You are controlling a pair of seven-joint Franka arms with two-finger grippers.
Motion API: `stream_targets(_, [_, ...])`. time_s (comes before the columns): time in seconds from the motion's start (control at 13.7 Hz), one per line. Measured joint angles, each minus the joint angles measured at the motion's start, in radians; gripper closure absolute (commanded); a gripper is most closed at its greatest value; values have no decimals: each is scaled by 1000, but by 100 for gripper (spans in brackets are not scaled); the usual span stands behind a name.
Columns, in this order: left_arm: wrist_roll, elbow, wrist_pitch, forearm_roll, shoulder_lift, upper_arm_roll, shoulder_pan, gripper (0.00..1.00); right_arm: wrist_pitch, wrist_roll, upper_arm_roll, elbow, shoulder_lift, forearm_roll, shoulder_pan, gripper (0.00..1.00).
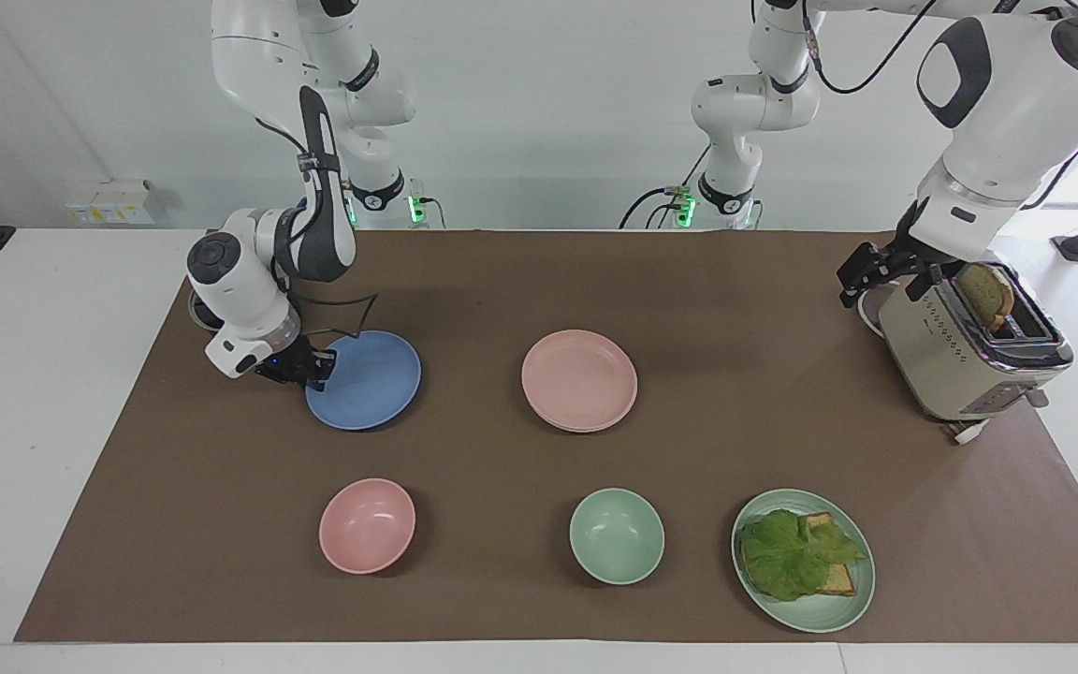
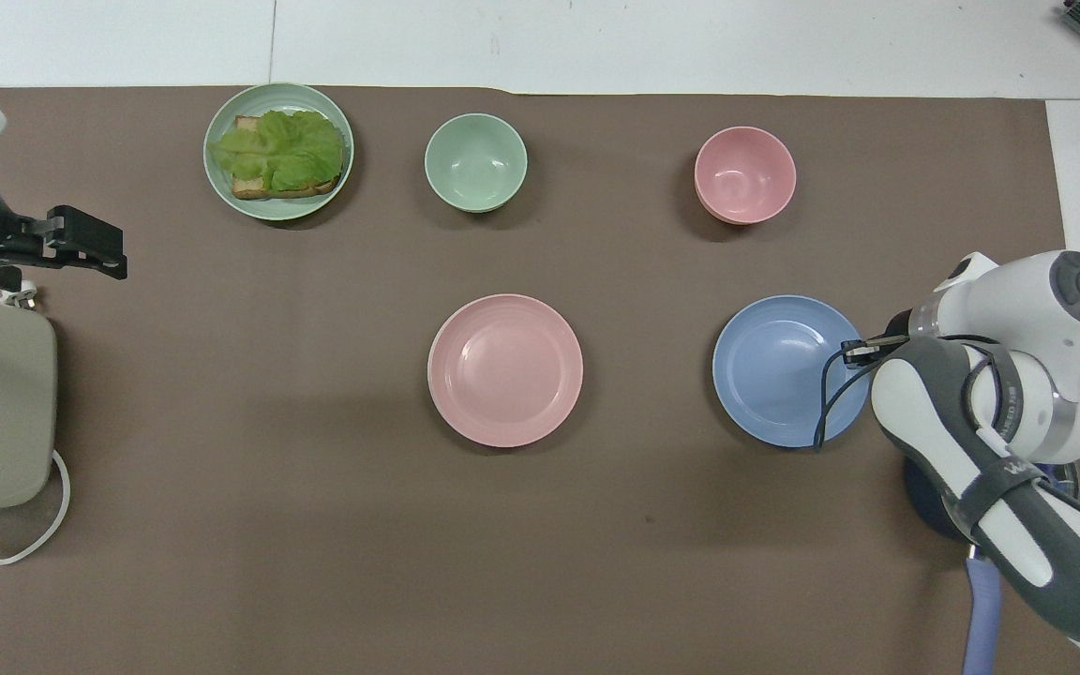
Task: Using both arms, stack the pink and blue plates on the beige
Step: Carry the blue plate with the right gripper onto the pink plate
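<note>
On the brown mat (image 1: 539, 281), the right arm's right gripper (image 1: 307, 367) is down at the rim of the blue plate (image 1: 366, 379), toward that arm's end of the table, its fingers pinched narrow on the edge, while the left gripper (image 1: 862, 271) waits with jaws spread wide beside the toaster (image 1: 969, 360). The pink plate (image 1: 579, 379) sits mid-table straight on the mat, with no other plate under it, so no stacking step looks done yet. What comes next, I judge, is lifting the blue one and setting it on top
</note>
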Motion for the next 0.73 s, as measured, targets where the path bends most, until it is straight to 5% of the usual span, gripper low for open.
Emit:
stream_targets(0.44, [0, 0, 0, 0, 0, 0, 0, 0, -219, 1, 41, 105, -160, 2, 9, 100])
stream_targets(0.73, [0, 0, 0, 0, 0, 0, 0, 0, -240, 221, 195, 143, -169, 9, 19, 100])
